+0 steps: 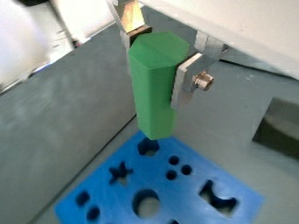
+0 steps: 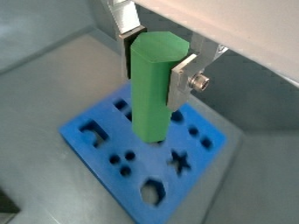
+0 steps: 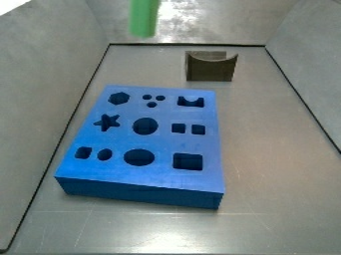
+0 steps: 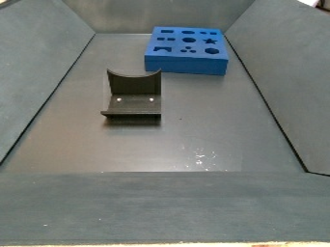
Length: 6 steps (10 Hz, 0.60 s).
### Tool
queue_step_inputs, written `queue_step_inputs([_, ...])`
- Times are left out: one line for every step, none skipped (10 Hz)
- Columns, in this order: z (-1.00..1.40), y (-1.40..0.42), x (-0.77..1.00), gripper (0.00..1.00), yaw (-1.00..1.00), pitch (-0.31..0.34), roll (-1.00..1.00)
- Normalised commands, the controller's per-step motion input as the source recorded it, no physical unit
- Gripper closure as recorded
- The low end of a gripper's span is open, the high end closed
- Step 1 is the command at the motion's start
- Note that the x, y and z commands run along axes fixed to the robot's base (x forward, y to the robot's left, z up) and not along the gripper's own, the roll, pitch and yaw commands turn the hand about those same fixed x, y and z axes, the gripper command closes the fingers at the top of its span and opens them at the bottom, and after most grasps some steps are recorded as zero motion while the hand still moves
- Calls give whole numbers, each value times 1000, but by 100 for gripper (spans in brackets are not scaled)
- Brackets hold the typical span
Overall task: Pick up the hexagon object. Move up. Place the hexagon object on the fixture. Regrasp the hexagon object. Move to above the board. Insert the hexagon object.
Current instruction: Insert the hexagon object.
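Overhead, the gripper (image 1: 158, 63) hangs well above the board (image 1: 163, 188) with the green hexagon block (image 1: 156, 87) clamped between its jaws. In both wrist views the block stands upright, its long axis pointing down at the board, with one silver finger (image 2: 184, 79) pressed flat against its side and the other finger behind it, mostly hidden. The block's lower end is clear of the blue surface, not touching it.

In a side view only the block (image 3: 144, 15) shows, at the top of the frame, blurred, above the far end of the bench; the gripper itself is cut off there.

The blue board (image 3: 147, 134) lies flat on the grey bench floor, its dark cut-outs facing up: a star, circles, squares and a hexagon among them. The dark fixture (image 3: 210, 67) stands on the floor apart from the board, its notch open upward. In a side view the fixture (image 4: 133, 96) sits nearer the camera, with the board (image 4: 188, 50) beyond it toward the far wall.
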Motion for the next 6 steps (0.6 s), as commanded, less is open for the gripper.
queue_step_inputs([-626,6,-231,100,-923,0,0])
queue_step_inputs([-649,6,-220,100,-920,0,0])
queue_step_inputs([-671,40,-234,100,-897,9,0])
queue_step_inputs([-620,160,-314,100,-766,49,0])
queue_step_inputs([0,86,0,100,-229,89,-163])
queue_step_inputs([-103,0,0,100,0,0,0])
